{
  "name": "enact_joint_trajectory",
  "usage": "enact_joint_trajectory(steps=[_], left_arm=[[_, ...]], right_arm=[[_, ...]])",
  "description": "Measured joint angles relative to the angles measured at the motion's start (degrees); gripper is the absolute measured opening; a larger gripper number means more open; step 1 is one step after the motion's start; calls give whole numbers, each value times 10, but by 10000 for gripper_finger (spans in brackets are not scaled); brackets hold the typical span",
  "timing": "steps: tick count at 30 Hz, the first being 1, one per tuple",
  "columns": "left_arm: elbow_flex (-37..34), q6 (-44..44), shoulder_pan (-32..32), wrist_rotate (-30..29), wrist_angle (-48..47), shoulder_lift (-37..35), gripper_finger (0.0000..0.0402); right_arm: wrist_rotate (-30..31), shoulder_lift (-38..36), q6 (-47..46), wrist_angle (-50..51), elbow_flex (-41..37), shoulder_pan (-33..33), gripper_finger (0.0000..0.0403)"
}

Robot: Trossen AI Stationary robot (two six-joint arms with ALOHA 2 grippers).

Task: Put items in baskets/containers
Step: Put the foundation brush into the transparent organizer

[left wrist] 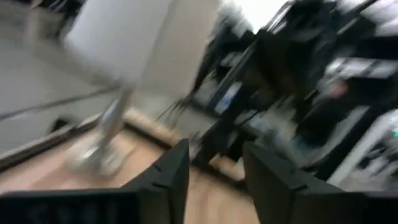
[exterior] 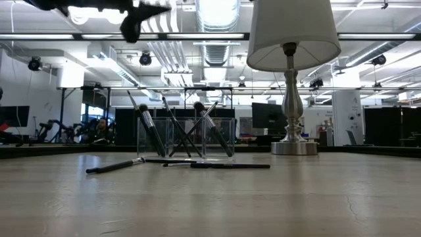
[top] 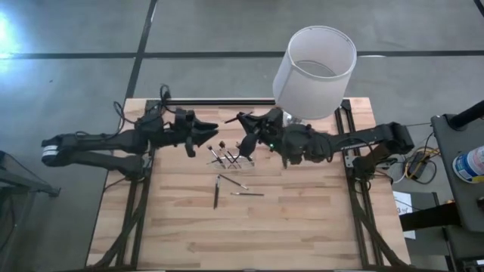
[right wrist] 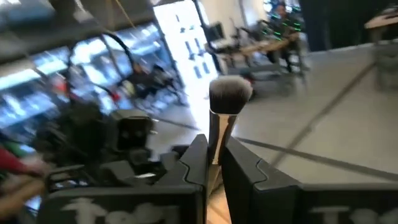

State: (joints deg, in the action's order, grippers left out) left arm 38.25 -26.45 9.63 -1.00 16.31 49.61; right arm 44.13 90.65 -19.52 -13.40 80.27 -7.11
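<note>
The items are makeup brushes with silvery shafts and dark ends. Several stand leaning in the clear container [exterior: 187,137] [top: 227,156] on the table's far half. Others lie flat on the wood in front of it [top: 216,198] [top: 247,194] [exterior: 115,166]. My right gripper [right wrist: 214,146] [top: 246,128] hovers above the container, shut on one brush [right wrist: 229,93]. My left gripper [left wrist: 214,155] [top: 212,127] faces it from the table's left, open, with nothing between its fingers. My right gripper pinches the brush's silvery shaft [right wrist: 217,134] just below the bristle head, between its two fingers. The fingers run level, coming from the table's right. The fluffy head sticks out past the fingertips, and the brush is lifted clear of the table.
A lamp with a white drum shade [top: 314,72] [exterior: 293,39] stands at the table's far right, its metal base [exterior: 294,146] close behind my right arm. Bare wood stretches over the near half of the table [top: 249,242].
</note>
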Motion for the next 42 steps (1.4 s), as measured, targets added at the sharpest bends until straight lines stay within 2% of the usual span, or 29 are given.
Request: enact_joint_trajectory(steps=[6, 13, 17, 21, 24, 27, 31, 42], left_arm=[[-2, 3, 0, -35, -178, -44, 192], [-12, 39, 0, -37, -182, -46, 199], [-12, 36, -1, -41, -225, -47, 199], [-12, 33, -1, -27, -259, -53, 199], [-12, 33, -1, -27, -272, -56, 199], [-12, 19, -1, -27, -281, -59, 199], [-12, -2, -1, -27, -293, -65, 200], [-12, -18, -2, -27, -330, -86, 200]], right_arm=[[25, 0, -32, 121, 22, 1, 19], [21, 2, -32, 131, 36, 7, 19], [-52, 8, -135, 242, 37, 13, 19], [-65, 43, -193, 330, 36, 14, 19], [-108, 73, -205, 327, 36, 22, 19], [-114, 105, -220, 329, 37, 26, 19], [-167, 137, -262, 338, 36, 35, 19], [-179, 219, -288, 336, 36, 35, 27]])
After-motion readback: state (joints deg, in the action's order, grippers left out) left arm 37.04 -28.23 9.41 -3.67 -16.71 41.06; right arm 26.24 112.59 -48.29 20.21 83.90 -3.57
